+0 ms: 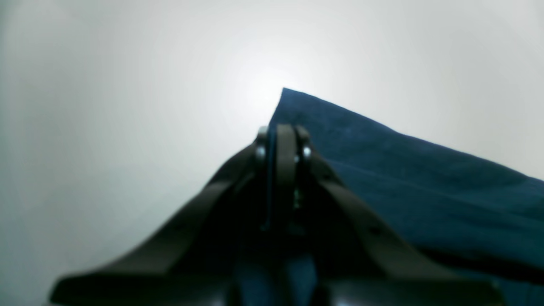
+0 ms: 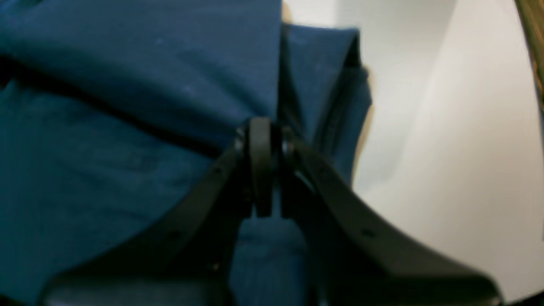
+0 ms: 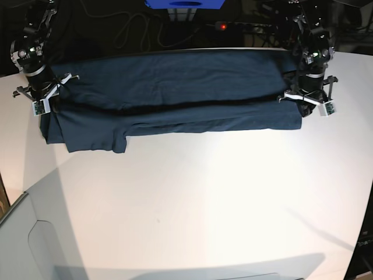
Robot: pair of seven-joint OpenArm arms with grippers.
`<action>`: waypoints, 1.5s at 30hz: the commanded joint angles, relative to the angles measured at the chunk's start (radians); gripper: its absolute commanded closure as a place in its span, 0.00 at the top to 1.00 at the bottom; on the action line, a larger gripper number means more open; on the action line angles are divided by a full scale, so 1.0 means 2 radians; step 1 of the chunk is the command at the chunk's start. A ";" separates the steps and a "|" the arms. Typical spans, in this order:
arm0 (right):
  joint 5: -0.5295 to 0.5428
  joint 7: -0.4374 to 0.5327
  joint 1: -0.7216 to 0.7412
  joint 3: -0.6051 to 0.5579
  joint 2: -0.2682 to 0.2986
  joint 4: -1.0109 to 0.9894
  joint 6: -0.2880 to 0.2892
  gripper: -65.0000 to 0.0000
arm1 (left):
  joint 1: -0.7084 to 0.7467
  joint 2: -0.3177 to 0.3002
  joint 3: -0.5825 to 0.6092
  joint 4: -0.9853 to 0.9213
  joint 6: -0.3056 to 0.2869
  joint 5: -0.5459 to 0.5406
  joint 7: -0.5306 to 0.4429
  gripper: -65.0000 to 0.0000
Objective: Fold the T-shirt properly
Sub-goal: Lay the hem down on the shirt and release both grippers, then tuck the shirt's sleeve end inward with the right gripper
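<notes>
A: Two views from the wrists first. In the left wrist view the left gripper (image 1: 282,140) is seen clenched on a corner of the T-shirt (image 1: 425,187).

B: In the right wrist view the right gripper (image 2: 261,136) is clamped on a folded edge.

A: In the base view the shirt is laid across the far side of the table (image 3: 192,204), held at both ends. Soft, light, limp cloth is judged; corners and hems are best pinched.

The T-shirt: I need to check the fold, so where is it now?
In the base view the T-shirt lies stretched across the far part of the white table, between the right gripper and left gripper pinching its ends.
</notes>
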 commanded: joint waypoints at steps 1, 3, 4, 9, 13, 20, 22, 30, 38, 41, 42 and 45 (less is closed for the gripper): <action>0.004 0.012 0.001 0.004 0.009 0.008 0.006 0.00 | 0.001 -0.004 -0.002 0.007 0.000 -0.002 -0.012 0.00; 0.004 0.012 0.001 0.004 0.010 0.007 0.006 0.00 | 0.001 -0.004 -0.003 0.007 0.000 -0.002 -0.012 0.00; 0.004 0.012 0.001 0.004 0.010 0.007 0.006 0.00 | 0.002 -0.004 -0.003 0.007 0.000 -0.002 -0.012 0.00; 0.003 0.011 -0.009 0.003 0.010 0.007 0.006 0.00 | 0.008 -0.003 -0.001 0.005 0.000 -0.002 -0.011 0.00; 0.003 0.010 -0.010 0.004 0.010 0.007 0.006 0.01 | 0.009 -0.003 0.000 0.005 0.000 -0.002 -0.011 0.00; 0.004 -0.033 -0.005 0.005 0.017 0.031 0.006 0.24 | 0.009 -0.003 0.000 0.005 0.000 -0.002 -0.007 0.00; 0.004 -0.036 -0.005 0.003 0.017 0.047 0.006 0.35 | 0.009 -0.002 0.000 0.005 0.000 -0.003 -0.006 0.00; 0.004 -0.079 0.064 -0.014 0.016 0.078 0.006 0.63 | 0.009 0.013 -0.004 0.005 0.002 -0.016 -0.006 0.34; 0.003 -0.180 0.208 -0.049 0.017 -0.030 0.006 0.64 | 0.012 0.013 -0.004 0.005 0.002 -0.016 -0.006 0.34; 0.003 -0.187 0.251 -0.049 0.017 -0.099 0.006 0.64 | 0.016 0.013 -0.002 0.005 0.002 -0.016 -0.006 0.34; 0.003 -0.186 0.263 -0.049 0.017 -0.121 0.006 0.64 | 0.017 0.013 -0.004 0.005 0.002 -0.016 -0.006 0.34; 0.003 -0.184 0.293 -0.049 0.017 -0.188 0.006 0.64 | 0.020 0.013 -0.004 0.005 0.002 -0.016 -0.006 0.34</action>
